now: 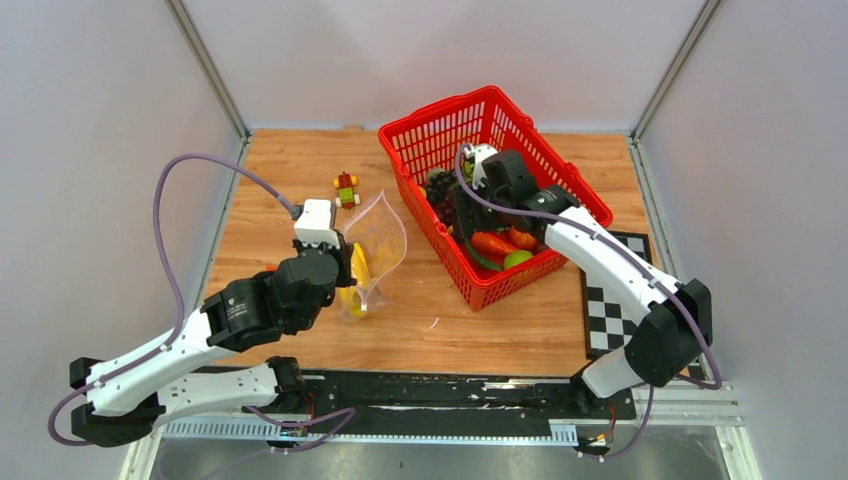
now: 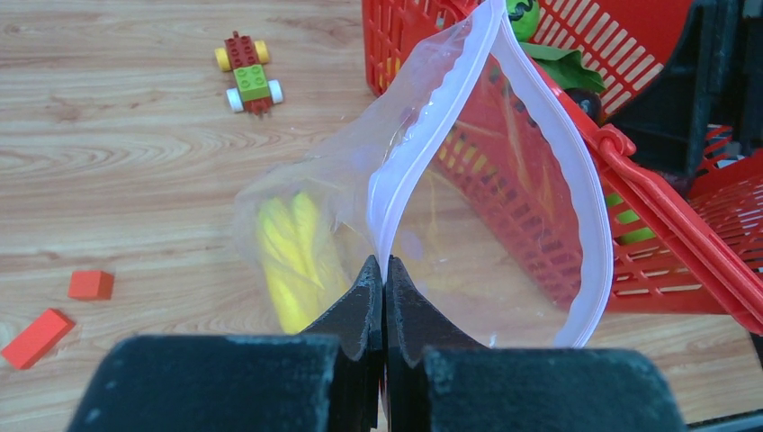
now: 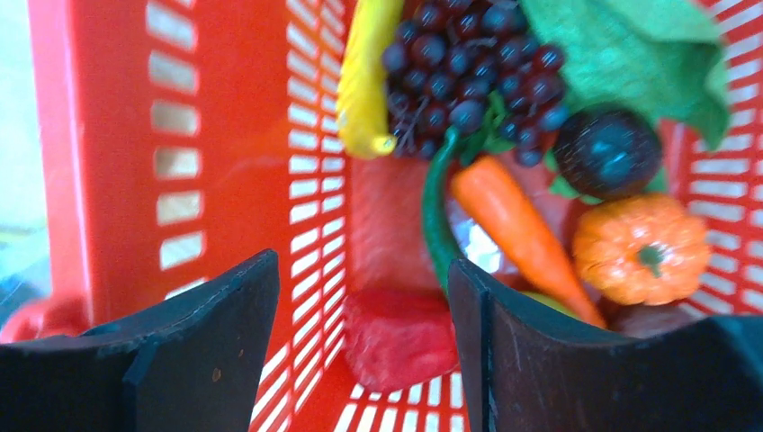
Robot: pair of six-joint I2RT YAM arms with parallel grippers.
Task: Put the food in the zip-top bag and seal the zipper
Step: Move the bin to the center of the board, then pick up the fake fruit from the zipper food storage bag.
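I see left claw [image 2: 384,270] clenched on zipper [image 2: 378,202] of zip-top bag [image 2: 310,193]; right claw [image 3: 363,263] spread, empty, above food [image 3: 468,72] in basket [image 3: 108,135].

Bright, even overhead light left only soft shadows on the wooden worktop [image 1: 280,170]. The right wrist view was blurred, red basket [image 3: 108,135] and purple grapes [image 3: 468,72] soft; in the left wrist view, glare streaked the zip-top bag [image 2: 360,166].
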